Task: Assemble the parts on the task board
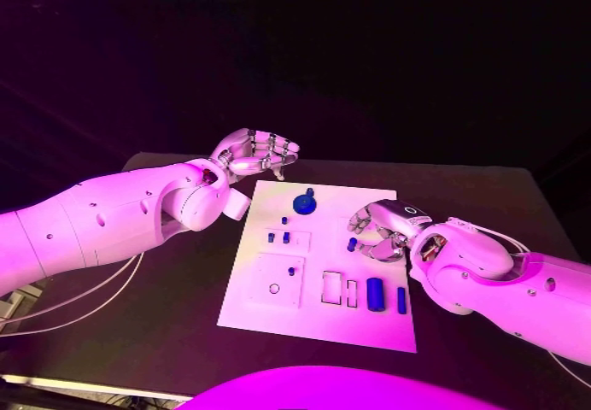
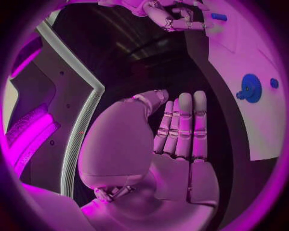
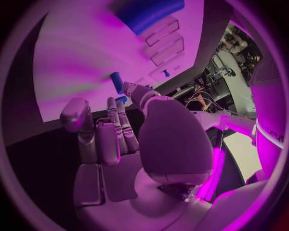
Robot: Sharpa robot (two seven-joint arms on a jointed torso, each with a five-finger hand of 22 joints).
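A short blue cylindrical peg (image 1: 353,244) stands upright near the right hand (image 1: 382,229) at the middle right of the flat white task board (image 1: 315,329). It should be kept vertical and lowered squarely into its socket. The left hand (image 1: 255,155), fingers pressed together and empty, is held off the board at upper left.

Hidden and unclear parts around the task board (image 1: 323,329)

We cannot tell if the right hand (image 1: 379,229) holds the small blue peg (image 1: 353,244); its fingers cover it. The long blue part (image 3: 149,11) is cut by the circle's rim.

The white task board (image 1: 265,303) lay flat mid-table, bearing a blue gear (image 1: 304,204) near its far edge and blue cylinders (image 1: 374,294) near its right
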